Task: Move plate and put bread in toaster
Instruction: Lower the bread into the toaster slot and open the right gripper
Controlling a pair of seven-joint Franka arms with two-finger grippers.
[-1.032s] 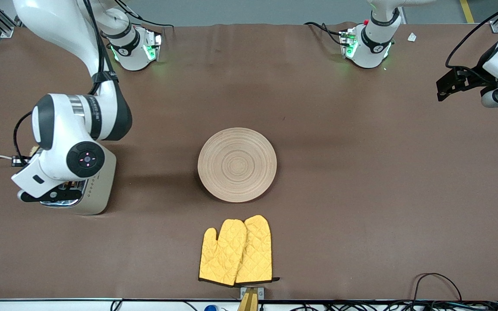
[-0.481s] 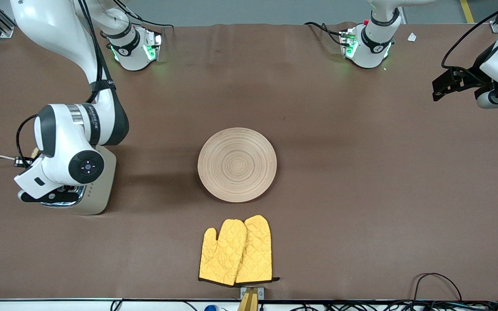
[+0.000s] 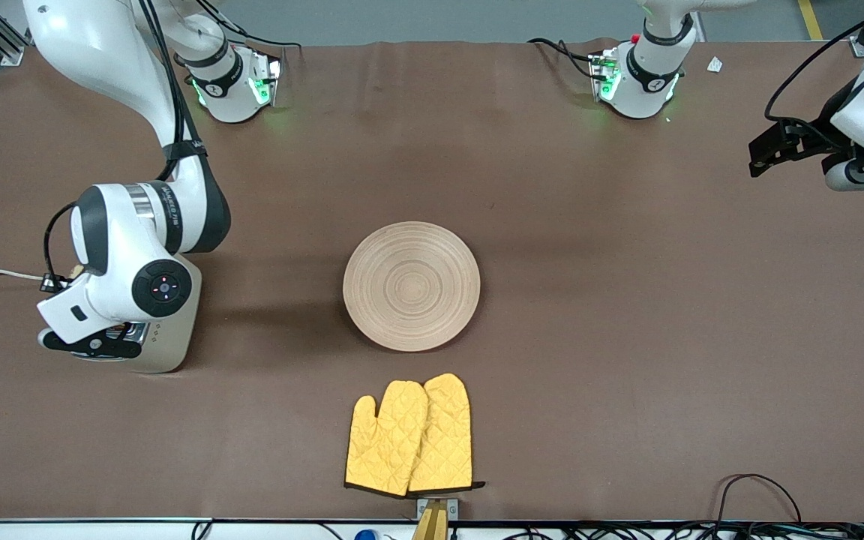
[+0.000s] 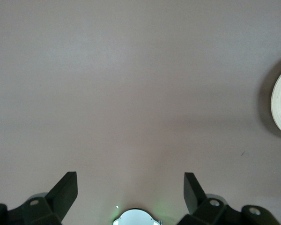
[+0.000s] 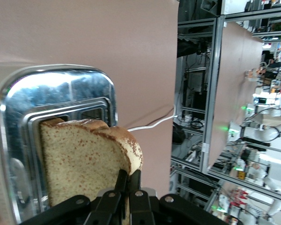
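bread (image 5: 86,159) — pinched, over toaster (image 5: 56,93) slot

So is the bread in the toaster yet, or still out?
Partly in. The right gripper is shut on the bread, whose lower edge sits in a slot of the toaster; most of the slice stands above the chrome top.

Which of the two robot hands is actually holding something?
The right end effector, over the toaster at the right arm's end of the table, is shut on the bread. The left end effector hangs open over bare table, holding nothing.
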